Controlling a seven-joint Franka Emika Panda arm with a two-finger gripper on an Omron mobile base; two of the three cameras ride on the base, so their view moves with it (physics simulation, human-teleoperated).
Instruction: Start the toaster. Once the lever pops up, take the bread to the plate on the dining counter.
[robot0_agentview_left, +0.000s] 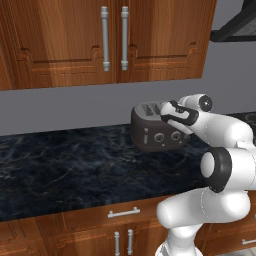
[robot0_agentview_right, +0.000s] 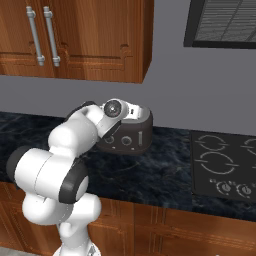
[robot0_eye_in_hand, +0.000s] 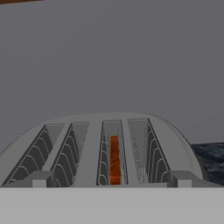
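On the black marbled counter (robot0_agentview_left: 65, 165) sat one dark grey rounded toaster (robot0_agentview_left: 156, 136) with four slots; one tan-brown bread slice (robot0_eye_in_hand: 114, 159) stood in the third. My gripper (robot0_eye_in_hand: 111, 179) hovered above, fingers apart and empty.

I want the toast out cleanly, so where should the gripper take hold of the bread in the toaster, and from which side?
Probably from straight above. The bread stands on edge, sunk in one slot of the toaster, so only its top edge is reachable. Pinch that edge across its thin faces with the open gripper.
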